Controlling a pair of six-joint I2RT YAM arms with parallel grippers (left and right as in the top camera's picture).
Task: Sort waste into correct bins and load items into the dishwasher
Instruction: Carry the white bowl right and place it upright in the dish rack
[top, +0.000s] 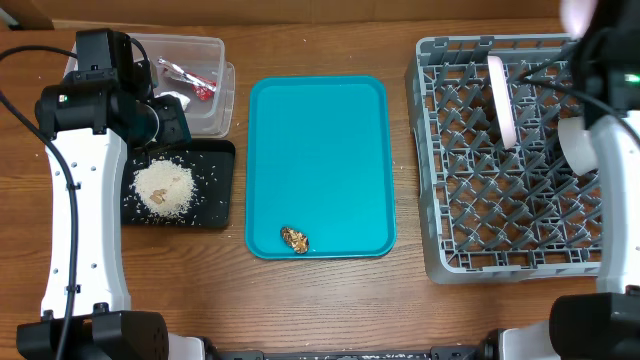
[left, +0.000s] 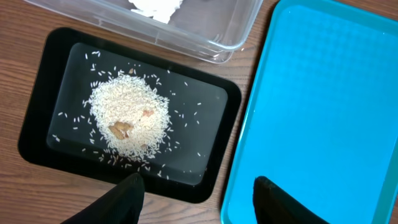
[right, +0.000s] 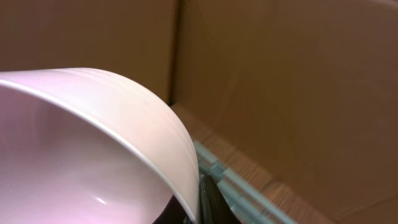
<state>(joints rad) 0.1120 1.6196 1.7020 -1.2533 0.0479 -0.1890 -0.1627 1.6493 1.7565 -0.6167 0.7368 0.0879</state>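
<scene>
I log: left end effector (left: 198, 185) part open and empty above the black tray (left: 37, 134) holding heaped rice (left: 129, 118); right end effector (right: 202, 205) clamped on the rim of a pale bowl (right: 93, 137) above the grey rack (top: 480, 200); brown scrap (top: 294, 238) lying on the teal tray (top: 320, 150).

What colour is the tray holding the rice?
The tray is black, clearest in the left wrist view.
</scene>
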